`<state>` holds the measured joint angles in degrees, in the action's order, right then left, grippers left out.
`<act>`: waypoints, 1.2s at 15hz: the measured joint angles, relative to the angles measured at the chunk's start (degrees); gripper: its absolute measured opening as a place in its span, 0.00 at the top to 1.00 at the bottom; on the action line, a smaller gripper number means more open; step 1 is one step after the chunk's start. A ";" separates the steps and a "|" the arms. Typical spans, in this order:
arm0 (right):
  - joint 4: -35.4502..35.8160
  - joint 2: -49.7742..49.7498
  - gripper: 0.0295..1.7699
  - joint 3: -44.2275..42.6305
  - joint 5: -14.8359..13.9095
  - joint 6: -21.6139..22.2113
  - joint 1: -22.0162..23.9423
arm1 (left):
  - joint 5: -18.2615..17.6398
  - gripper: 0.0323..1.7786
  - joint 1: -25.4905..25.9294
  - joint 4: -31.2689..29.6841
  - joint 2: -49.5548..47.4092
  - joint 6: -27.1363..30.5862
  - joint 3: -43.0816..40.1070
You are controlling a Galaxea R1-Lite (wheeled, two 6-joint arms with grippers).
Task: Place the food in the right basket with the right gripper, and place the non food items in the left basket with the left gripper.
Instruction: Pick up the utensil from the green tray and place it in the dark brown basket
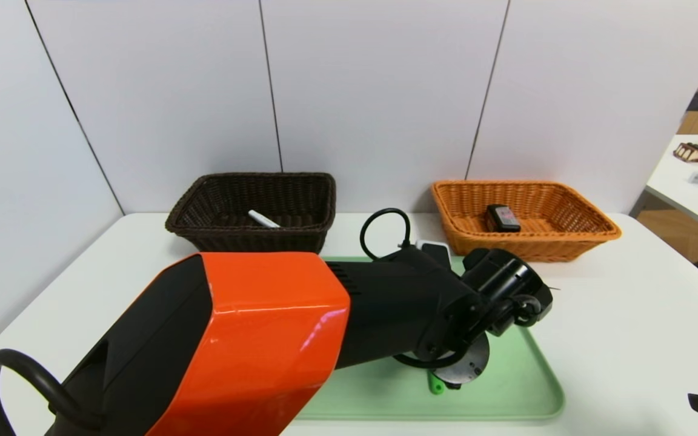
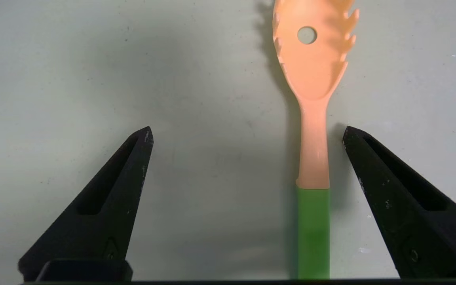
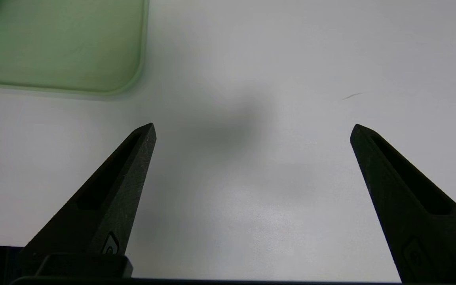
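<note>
The pasta spoon [image 2: 313,138] with its green handle [image 2: 312,233] lies flat on the pale green tray [image 1: 506,393]. My left gripper [image 2: 247,132] hangs open just above it, and the spoon's neck sits between the fingers, close to one of them. In the head view the left arm covers the spoon except for the handle's green end [image 1: 435,384]. The white marker [image 1: 263,218] lies in the dark brown left basket [image 1: 252,209]. The black food carton [image 1: 502,218] lies in the orange right basket [image 1: 525,218]. My right gripper [image 3: 253,126] is open over bare table at the front right.
The tray's corner [image 3: 125,79] lies beside the right gripper. Both baskets stand at the back of the white table against a wall. A second table [image 1: 697,181] with packets stands at the far right.
</note>
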<state>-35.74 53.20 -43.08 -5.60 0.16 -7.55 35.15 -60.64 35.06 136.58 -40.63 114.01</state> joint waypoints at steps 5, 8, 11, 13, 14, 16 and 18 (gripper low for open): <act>1.90 0.35 0.04 0.37 0.00 0.00 0.00 | -1.44 0.49 -0.05 0.83 0.21 -2.69 0.00; 1.97 0.52 0.04 0.44 0.00 0.00 -0.02 | -1.99 0.74 -0.05 1.67 -0.28 -3.57 -0.06; 2.01 0.62 0.04 0.52 0.00 0.00 -0.13 | -2.11 0.97 0.00 1.84 -1.88 -3.66 -0.09; 1.95 0.62 0.04 0.59 0.06 0.02 -0.20 | -2.10 0.97 0.00 2.36 -3.54 -3.69 -0.04; 1.97 0.62 0.04 0.74 0.04 0.00 -0.30 | -2.46 0.97 0.06 2.76 -4.28 -3.94 -0.01; 2.01 0.62 0.04 0.91 0.01 0.02 -0.48 | -3.43 0.97 0.66 3.46 -5.90 -4.99 0.02; 2.01 0.52 0.04 1.13 0.00 0.02 -0.52 | -3.56 0.97 1.40 3.83 -8.13 -5.28 0.02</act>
<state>-33.73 53.72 -41.95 -5.60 0.18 -8.07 31.59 -59.23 38.89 128.45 -45.91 114.03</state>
